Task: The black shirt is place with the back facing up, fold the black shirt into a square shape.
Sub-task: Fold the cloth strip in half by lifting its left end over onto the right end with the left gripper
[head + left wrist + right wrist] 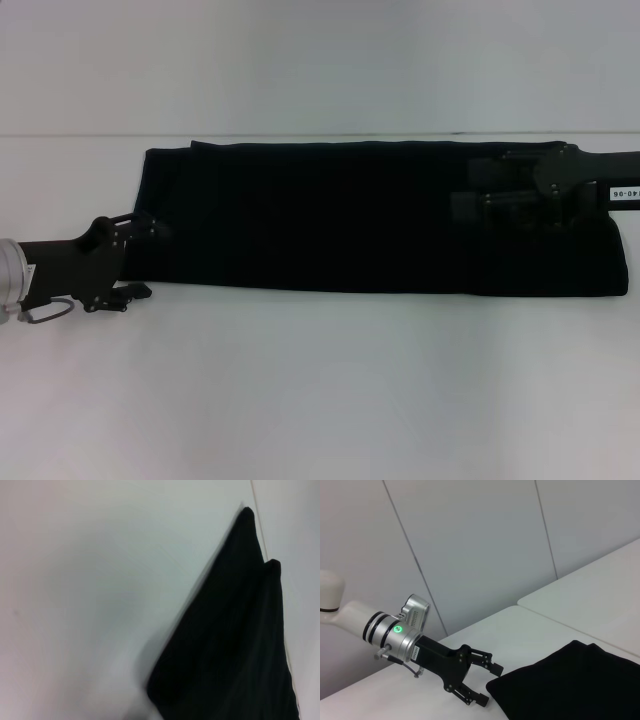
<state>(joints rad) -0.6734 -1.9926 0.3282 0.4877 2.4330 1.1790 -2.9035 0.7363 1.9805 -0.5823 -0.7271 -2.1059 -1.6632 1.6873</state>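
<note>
Black shirt (330, 215): folded into a long band on white bench (320, 380); left claw (487, 682): spread wide, empty, beside shirt's end; right claw (470, 195): over opposite end, spread unclear.

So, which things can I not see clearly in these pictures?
- Right gripper, head view: black against the black shirt, so whether its fingers are open or shut is unclear.
- "FREE!" lettering: not seen in any view.
- How many layers the shirt has: the dark fabric hides its folds.
- Left wrist view: the shirt is cut off by the picture's edge.
- Left gripper: open, beside the shirt's end.
</note>
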